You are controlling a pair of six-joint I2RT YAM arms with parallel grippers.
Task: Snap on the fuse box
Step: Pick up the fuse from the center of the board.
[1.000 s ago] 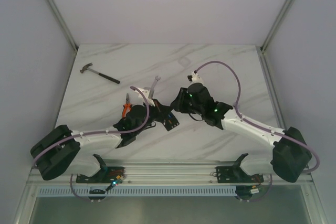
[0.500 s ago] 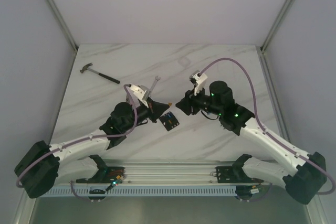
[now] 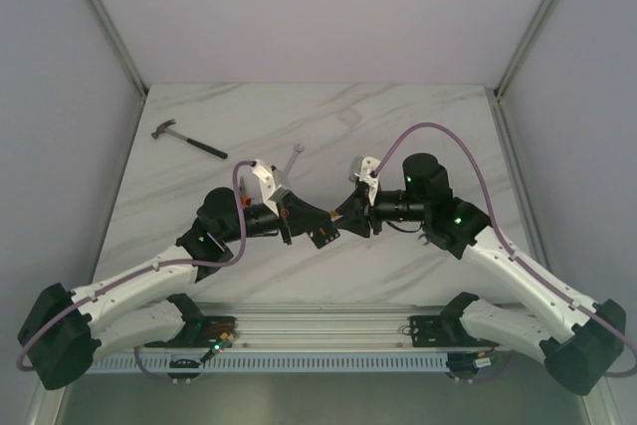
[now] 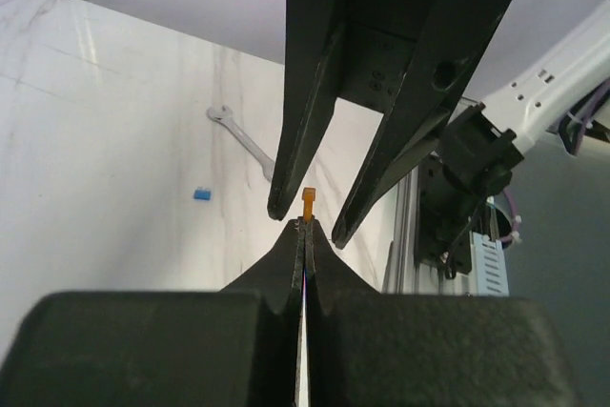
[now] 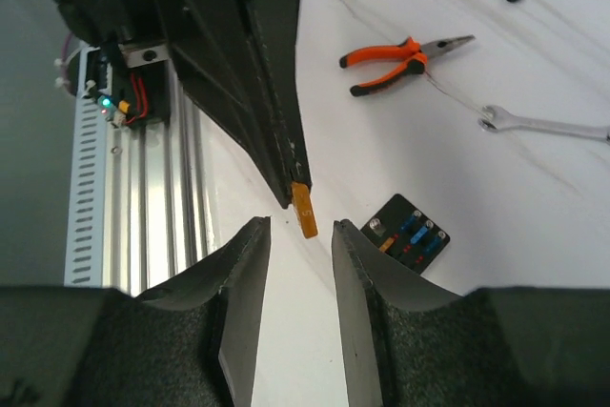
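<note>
The fuse box lies flat on the marble table, nearest the arms' bases of all the loose things, with blue and amber fuses showing in its slots. From above it sits just under and slightly to the near side of the spot where both arms' tips meet, so neither arm is clearly closer. In the right wrist view it lies just right of the fingers, its long axis running diagonally.

Above it, the left gripper is pressed together, pinching an amber fuse by one end. The right gripper stands spread, one finger on each side of that fuse and not touching it. My guess is a handover comes first.

Farther out lie the orange-handled pliers, a loose blue fuse, a wrench, and farthest, a hammer. All are well apart from the box, and none blocks it.
</note>
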